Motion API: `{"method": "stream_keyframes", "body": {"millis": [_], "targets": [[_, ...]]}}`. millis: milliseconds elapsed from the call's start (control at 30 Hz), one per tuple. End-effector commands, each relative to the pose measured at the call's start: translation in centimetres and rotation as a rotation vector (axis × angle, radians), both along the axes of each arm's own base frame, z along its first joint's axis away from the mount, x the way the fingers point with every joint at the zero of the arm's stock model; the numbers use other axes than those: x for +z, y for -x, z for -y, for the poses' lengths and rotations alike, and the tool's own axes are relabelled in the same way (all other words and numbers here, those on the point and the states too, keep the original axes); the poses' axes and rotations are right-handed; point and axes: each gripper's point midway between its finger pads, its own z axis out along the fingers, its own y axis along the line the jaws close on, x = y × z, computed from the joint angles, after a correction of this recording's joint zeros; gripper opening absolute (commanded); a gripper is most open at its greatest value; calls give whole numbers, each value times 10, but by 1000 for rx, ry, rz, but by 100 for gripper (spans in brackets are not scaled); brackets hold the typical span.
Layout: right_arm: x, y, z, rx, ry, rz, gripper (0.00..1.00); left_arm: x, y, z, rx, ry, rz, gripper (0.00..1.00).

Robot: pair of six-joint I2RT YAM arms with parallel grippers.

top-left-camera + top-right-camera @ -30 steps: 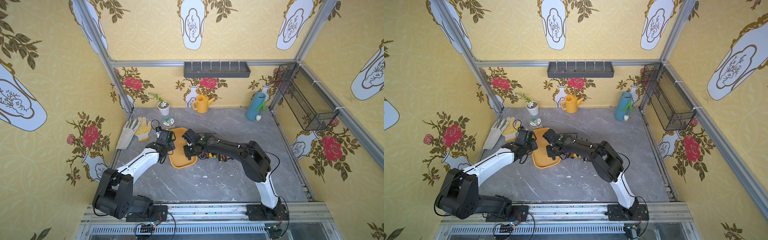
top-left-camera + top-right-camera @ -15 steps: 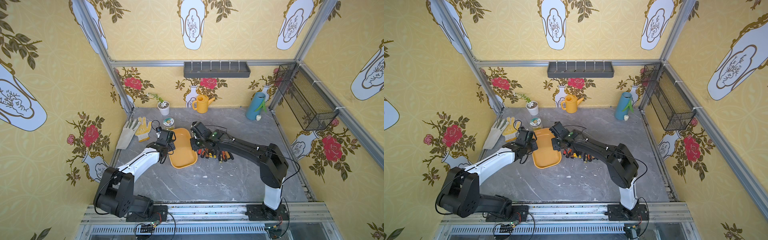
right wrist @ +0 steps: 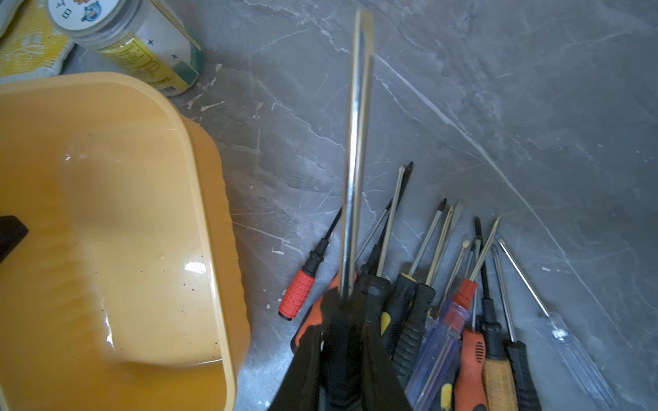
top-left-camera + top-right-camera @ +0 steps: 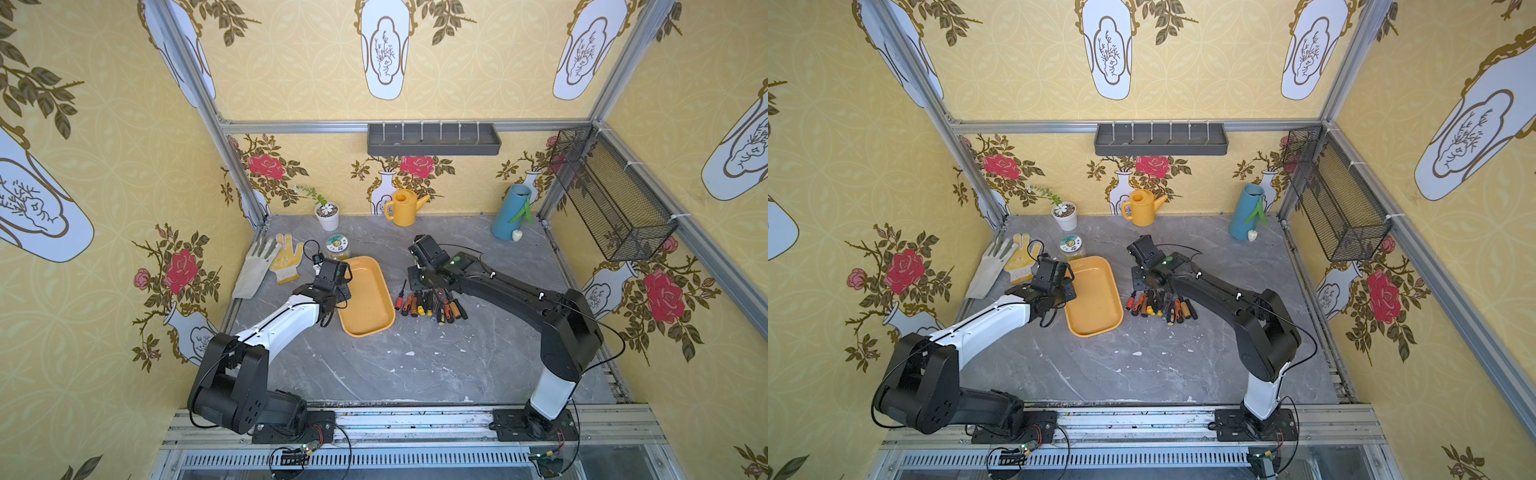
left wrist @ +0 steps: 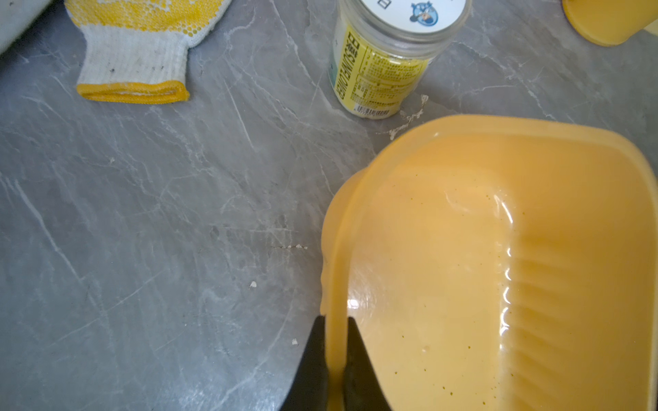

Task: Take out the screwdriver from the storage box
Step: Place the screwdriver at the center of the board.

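The right claw [image 3: 340, 341] is clamped on the screwdriver [image 3: 356, 160], which has a black handle and a long flat-tipped steel shaft. It is held over the heap of screwdrivers [image 4: 432, 303], just right of the shallow yellow-orange storage box [image 4: 365, 291], mid-frame on the bench [image 4: 415, 365]. The left claw [image 5: 335, 320] pinches the box's rim.

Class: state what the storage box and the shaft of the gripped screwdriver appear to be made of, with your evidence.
The storage box looks like moulded plastic, glossy yellow-orange: bright highlights, rounded rim, moulded ribs. The screwdriver shaft is probably polished steel: silvery, mirror-like sheen.
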Motion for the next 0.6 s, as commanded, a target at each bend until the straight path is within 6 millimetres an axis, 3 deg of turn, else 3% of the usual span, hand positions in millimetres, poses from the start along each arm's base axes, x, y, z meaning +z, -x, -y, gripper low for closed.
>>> {"method": "stream_keyframes", "body": {"millis": [0,333,567], "targets": [[-6,-1,16,-60,28,-20,0,2,-3,1,-3,2,12,0],[-37,7,24,-88,43,-125,0,4,-2,0,-4,-1,13,0],[-49,9,26,-95,48,-159,0,2,-2,0,-4,-1,7,0]]}}
